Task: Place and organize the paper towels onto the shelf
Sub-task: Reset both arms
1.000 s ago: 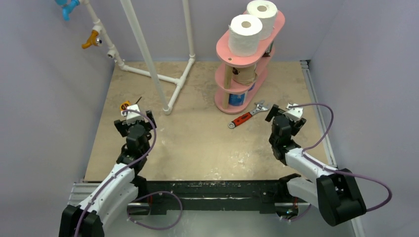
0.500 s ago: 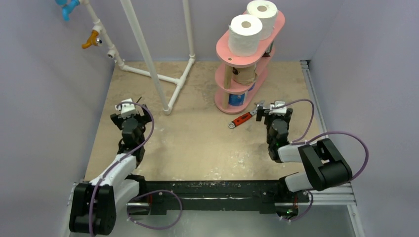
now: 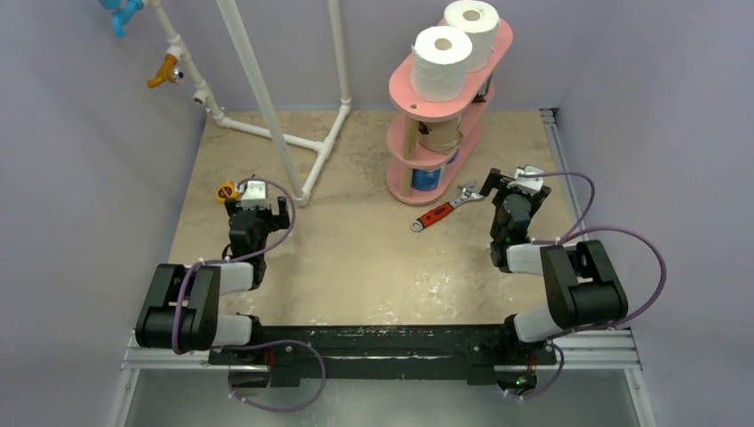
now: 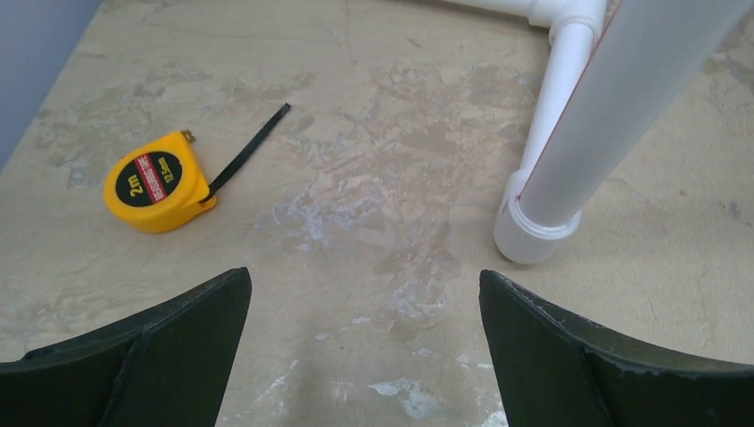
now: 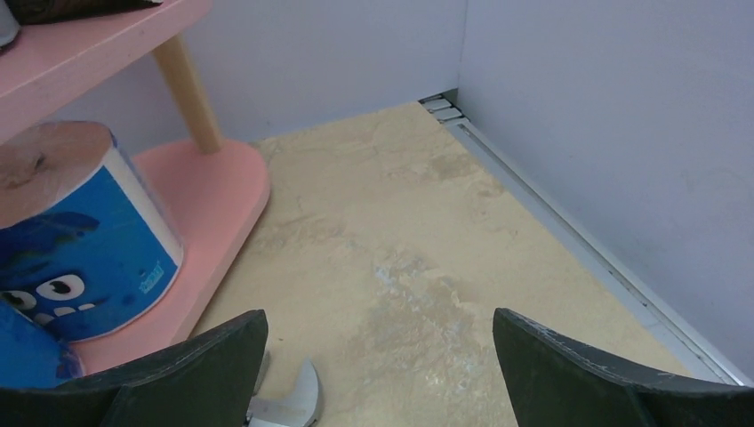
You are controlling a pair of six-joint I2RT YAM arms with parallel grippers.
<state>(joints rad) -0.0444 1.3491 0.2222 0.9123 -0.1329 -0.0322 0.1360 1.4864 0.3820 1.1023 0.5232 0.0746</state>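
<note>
I see all paper towels [image 3: 442, 60] on shelf [image 3: 425, 108], left of right pincer [image 5: 378, 316]; looks done. It and left pincer [image 4: 364, 276] gape wide, empty.

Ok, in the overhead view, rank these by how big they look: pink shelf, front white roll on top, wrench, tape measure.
1. pink shelf, by far the largest.
2. front white roll, unsure: it sits high, nearer the camera.
3. wrench, about as long as the roll but much thinner.
4. tape measure.

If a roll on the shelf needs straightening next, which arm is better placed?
Likely right. The right hand, open, sits beside the shelf, blue-wrapped roll in its wrist view. The left hand is farther off by the tape measure, pipe frame between.
</note>
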